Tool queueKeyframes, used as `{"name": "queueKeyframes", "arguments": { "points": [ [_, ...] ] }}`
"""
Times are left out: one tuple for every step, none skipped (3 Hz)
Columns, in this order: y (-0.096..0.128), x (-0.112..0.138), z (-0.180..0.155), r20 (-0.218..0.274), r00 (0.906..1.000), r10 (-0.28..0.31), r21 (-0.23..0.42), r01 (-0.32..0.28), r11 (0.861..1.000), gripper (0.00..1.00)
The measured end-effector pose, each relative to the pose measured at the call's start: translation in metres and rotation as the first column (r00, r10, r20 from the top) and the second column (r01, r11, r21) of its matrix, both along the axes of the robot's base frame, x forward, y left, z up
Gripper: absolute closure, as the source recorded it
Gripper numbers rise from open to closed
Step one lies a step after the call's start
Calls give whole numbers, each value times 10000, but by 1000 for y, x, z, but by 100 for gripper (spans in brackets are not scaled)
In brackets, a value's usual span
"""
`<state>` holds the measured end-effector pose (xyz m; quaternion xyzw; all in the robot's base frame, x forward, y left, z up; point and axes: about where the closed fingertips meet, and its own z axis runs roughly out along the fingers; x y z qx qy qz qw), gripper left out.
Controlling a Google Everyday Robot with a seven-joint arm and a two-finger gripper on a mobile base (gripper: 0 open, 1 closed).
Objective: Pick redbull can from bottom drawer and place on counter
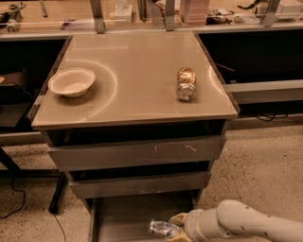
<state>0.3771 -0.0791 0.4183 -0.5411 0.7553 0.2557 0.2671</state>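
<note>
Speckled beige floor [265, 160] surrounds a grey cabinet [137, 153]. Behind runs a cluttered wooden bench [71, 19] with metal posts [98, 14]. A black cable [16, 203] trails at left. The claw [174, 228] sits low, bottom right, gripping the can [161, 228].

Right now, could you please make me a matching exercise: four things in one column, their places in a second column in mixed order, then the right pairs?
Things:
1. bowl
2. jar
3. redbull can
4. gripper

Places:
A. lying on its side, right part of the counter
B. low in the view, shut on the can
C. upright, left part of the counter
D. in the open bottom drawer, held

Pairs: 1-C, 2-A, 3-D, 4-B
</note>
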Motion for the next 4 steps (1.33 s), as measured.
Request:
{"name": "queueKeyframes", "arguments": {
  "points": [
    [7, -14, 45, 488, 9985, 259, -30, -258, 9997, 100],
    [8, -13, 52, 615, 9977, 282, -57, -279, 9996, 100],
    [9, -12, 66, 589, 9976, 359, -124, -352, 9993, 100],
    [11, -18, 105, 681, 9962, 536, -243, -520, 9983, 100]
  ]
}}
